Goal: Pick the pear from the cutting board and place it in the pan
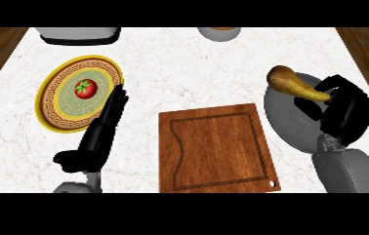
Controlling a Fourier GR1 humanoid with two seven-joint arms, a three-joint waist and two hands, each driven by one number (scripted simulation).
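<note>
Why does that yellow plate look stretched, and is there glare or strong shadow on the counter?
Head view: the plate looks taller than wide, probably from the steep downward angle; it is round. Head view: the counter is evenly lit, without glare or strong shadow. Head view: the right hand hides part of the pan.

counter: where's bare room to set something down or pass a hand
The cutting board is bare. Wide free counter runs between the plate and the pan, up to the bowl. Crowded: the right, where the right hand holds the pear over the pan; the left hand lies beside the plate.
</note>
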